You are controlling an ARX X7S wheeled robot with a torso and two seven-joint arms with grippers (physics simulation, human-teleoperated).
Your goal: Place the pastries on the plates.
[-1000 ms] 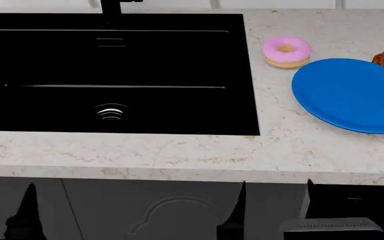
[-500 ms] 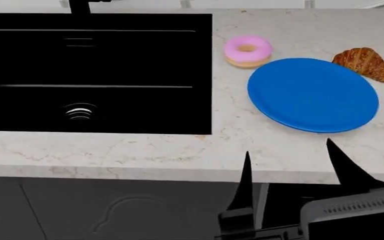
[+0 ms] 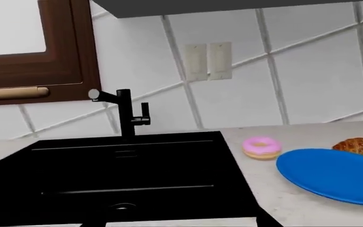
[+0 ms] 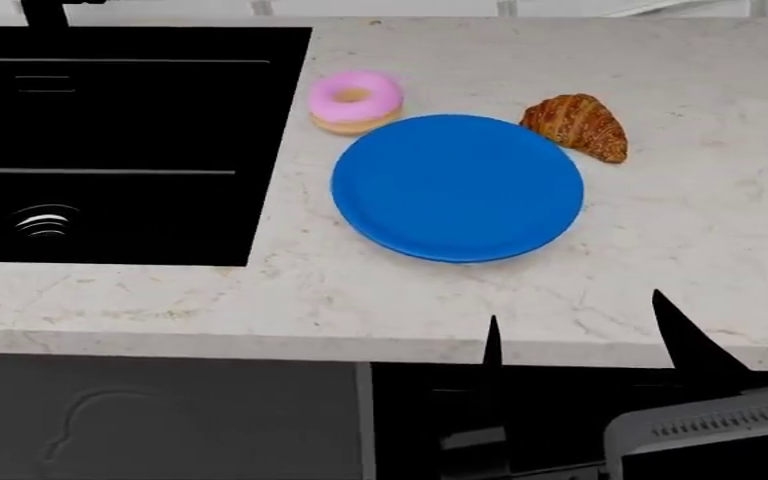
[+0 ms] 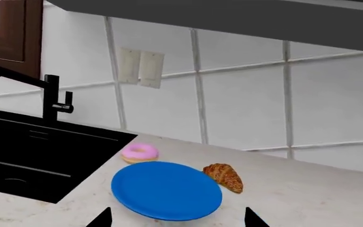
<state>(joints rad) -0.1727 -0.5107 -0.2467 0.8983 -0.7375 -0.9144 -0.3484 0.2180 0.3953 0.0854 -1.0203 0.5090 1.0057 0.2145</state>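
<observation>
Right hand point(image 4: 578, 335) spread wide and empty, short of blue plate point(image 4: 458, 187); left hand's state unclear.

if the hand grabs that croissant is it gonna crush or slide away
The croissant looks ridged and flaky, so a hard squeeze would probably dent it. Its tapered ends likely let it pivot if pinched off-centre. Lying flat on the smooth marble counter, it may skid when nudged, but seems unlikely to roll.

The head view swings rightward, so the sink point(image 4: 104, 140) slides toward the left edge and more bare counter point(image 4: 704, 200) opens on the right. The blue plate point(image 4: 458, 187) and croissant point(image 4: 575, 125), cut off a second ago, now show whole, just beyond the right pincer point(image 4: 578, 330), whose tips rise above the counter edge.
</observation>
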